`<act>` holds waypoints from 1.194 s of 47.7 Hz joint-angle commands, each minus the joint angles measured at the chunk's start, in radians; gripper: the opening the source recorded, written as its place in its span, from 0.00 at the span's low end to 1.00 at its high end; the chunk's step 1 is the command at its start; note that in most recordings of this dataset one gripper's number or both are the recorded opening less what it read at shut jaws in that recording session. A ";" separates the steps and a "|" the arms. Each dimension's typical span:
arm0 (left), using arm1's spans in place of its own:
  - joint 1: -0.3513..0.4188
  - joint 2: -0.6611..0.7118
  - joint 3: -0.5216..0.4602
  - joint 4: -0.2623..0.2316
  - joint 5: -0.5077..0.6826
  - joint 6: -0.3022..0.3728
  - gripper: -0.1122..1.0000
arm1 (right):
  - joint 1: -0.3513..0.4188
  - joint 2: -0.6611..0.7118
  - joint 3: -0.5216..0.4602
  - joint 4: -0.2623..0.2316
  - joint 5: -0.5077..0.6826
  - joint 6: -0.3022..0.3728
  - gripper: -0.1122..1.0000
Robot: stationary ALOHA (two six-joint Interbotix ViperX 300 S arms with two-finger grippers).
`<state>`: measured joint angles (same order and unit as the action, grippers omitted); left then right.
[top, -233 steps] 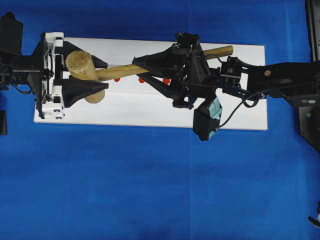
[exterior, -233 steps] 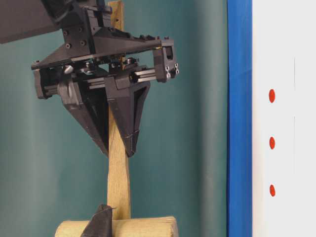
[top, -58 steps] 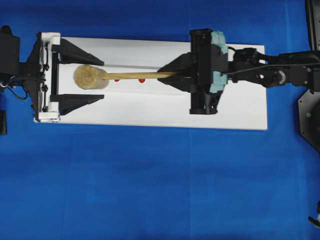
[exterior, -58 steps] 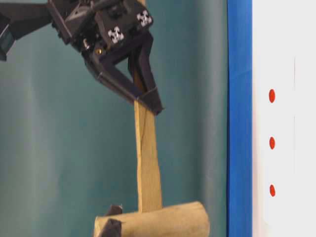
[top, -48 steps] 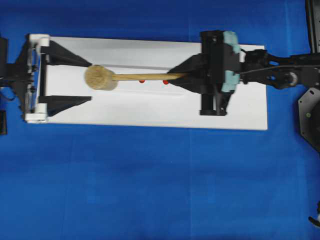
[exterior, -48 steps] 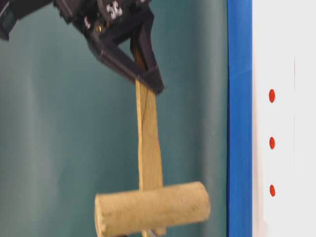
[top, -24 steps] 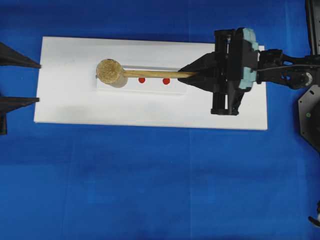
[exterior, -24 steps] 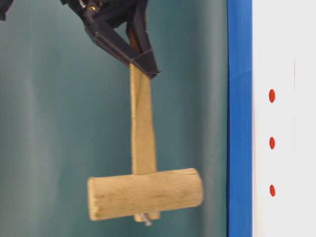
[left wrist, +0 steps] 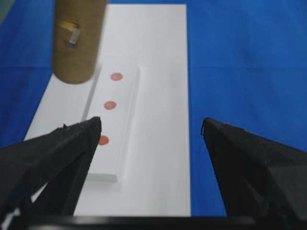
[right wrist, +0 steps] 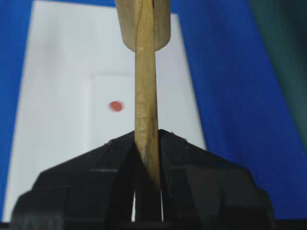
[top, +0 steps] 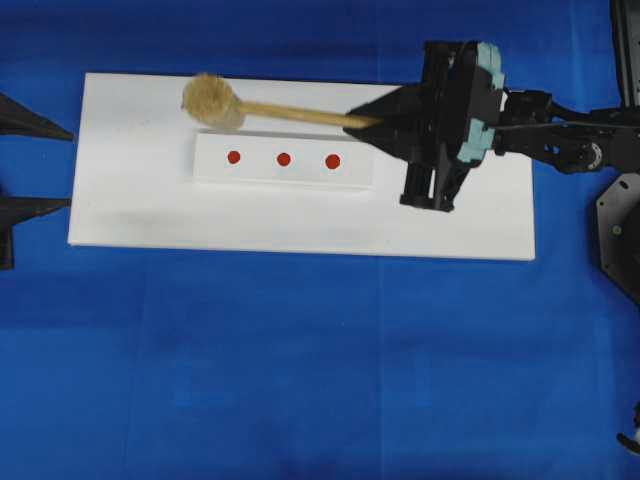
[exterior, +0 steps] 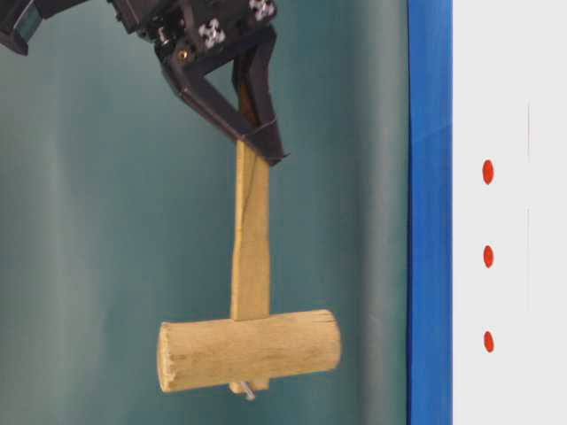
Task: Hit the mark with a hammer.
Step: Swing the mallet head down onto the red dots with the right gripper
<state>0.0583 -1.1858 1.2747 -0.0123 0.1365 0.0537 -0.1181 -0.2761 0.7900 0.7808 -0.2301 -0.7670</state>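
A bright blue cloth (top: 300, 370) is covering the tabletop, and a white board (top: 300, 220) is lying flat on it. Behind, a dull teal backdrop (exterior: 89, 221), possibly a curtain, is hanging in soft, even light.

The hammer (top: 260, 108) hangs above the board (top: 130, 215) — just behind the strip (top: 283, 178) of marks (top: 283, 159).

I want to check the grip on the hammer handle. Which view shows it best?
The right wrist view: the right gripper jaws pinch the hammer handle close up. The table-level view shows hammer and grip side-on. Overhead the jaws hide the contact. The left wrist view shows only the head.
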 commanded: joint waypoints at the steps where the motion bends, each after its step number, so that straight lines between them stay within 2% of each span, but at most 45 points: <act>1: 0.003 0.011 -0.009 0.000 -0.006 0.002 0.85 | 0.000 0.003 -0.043 0.002 -0.021 0.002 0.12; 19: 0.003 0.011 -0.008 0.000 -0.005 0.000 0.85 | 0.002 0.038 -0.051 0.008 0.000 0.012 0.12; 30: 0.003 0.011 -0.005 0.000 -0.006 -0.003 0.85 | 0.011 0.261 -0.031 0.048 0.017 0.103 0.12; 34: 0.005 0.011 -0.005 0.000 -0.006 -0.003 0.85 | 0.011 0.302 -0.031 0.049 0.018 0.126 0.12; 46: 0.011 0.011 -0.005 0.000 -0.006 -0.003 0.85 | 0.011 0.245 -0.020 0.032 0.008 0.123 0.12; 57: 0.018 0.011 -0.005 0.000 -0.006 -0.003 0.85 | 0.014 0.109 0.003 0.012 0.006 0.121 0.12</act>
<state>0.0706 -1.1873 1.2809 -0.0123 0.1365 0.0522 -0.1089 -0.0966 0.7946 0.7992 -0.2117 -0.6443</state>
